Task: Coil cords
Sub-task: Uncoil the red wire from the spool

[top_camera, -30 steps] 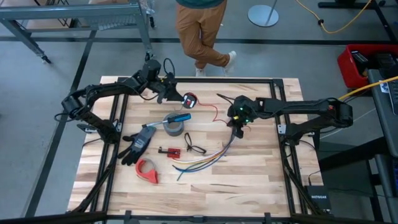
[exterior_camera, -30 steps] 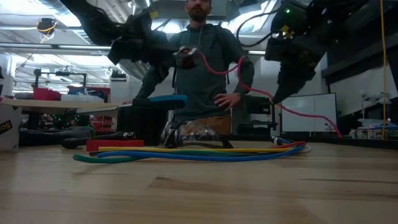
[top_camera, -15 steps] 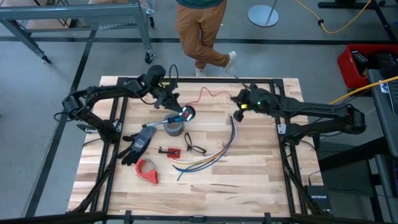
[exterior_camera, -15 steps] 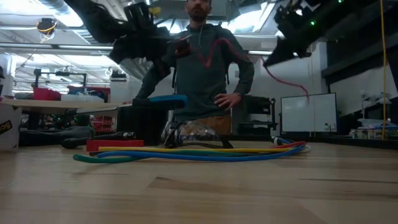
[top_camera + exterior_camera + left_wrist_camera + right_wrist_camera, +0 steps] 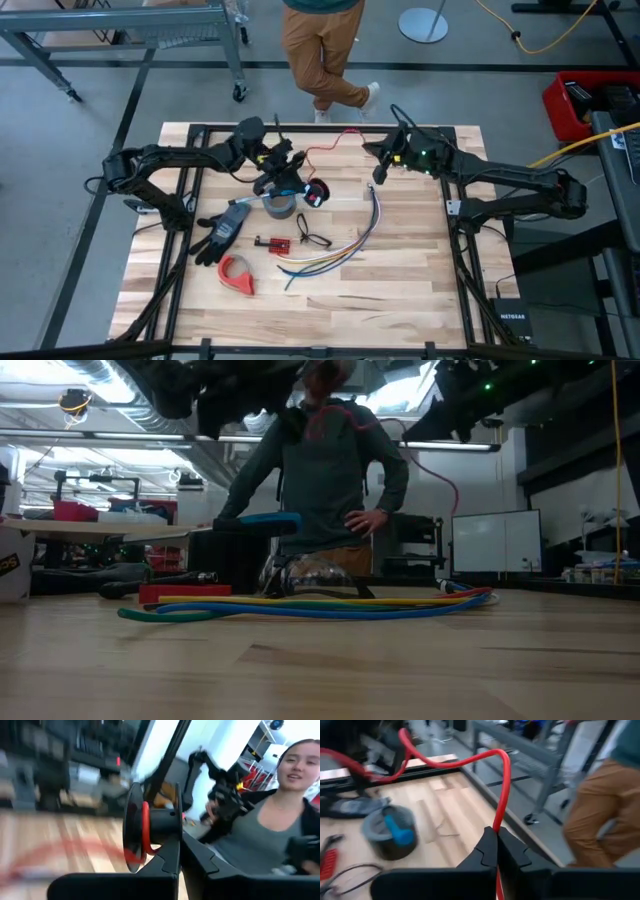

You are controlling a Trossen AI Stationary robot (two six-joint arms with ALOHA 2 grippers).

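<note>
The red wire (image 5: 330, 140) runs through the air from a black spool (image 5: 316, 193), which has a few red turns on it, to my right gripper (image 5: 380, 165). My left gripper (image 5: 300, 186) is shut on the spool above the grey tape roll (image 5: 281, 206). My right gripper is shut on the wire near the table's far edge, high above the wood. In the low view the wire (image 5: 345, 418) hangs in an arc between both arms. The wire's dark end piece does not show. My left gripper (image 5: 176, 854) holds the black spool by one flange (image 5: 177, 817), pinched between its two fingers. The spool is lifted clear, its axis across the fingers, the red turns (image 5: 144, 827) beside the other flange. My right gripper (image 5: 496, 836) pinches a single strand of the red wire (image 5: 497, 822) between its two fingertips. The wire rises from the fingers, bends over (image 5: 504, 762) and runs slack toward the left arm, clear of the table.
On the table lie the tape roll with a blue-handled screwdriver (image 5: 290, 188), a black glove (image 5: 220, 232), a red tape dispenser (image 5: 237, 272), a small red tool (image 5: 273, 242), clear safety glasses with black temples and multicoloured wires (image 5: 335, 252). A person (image 5: 322, 45) stands at the far edge.
My right gripper has risen and gone toward the table's far edge with the wire, lifting the trailing strand off the table. My left gripper has carried the spool from the far edge toward the near right, over the tape roll, and has turned. The wire between them is shorter.
</note>
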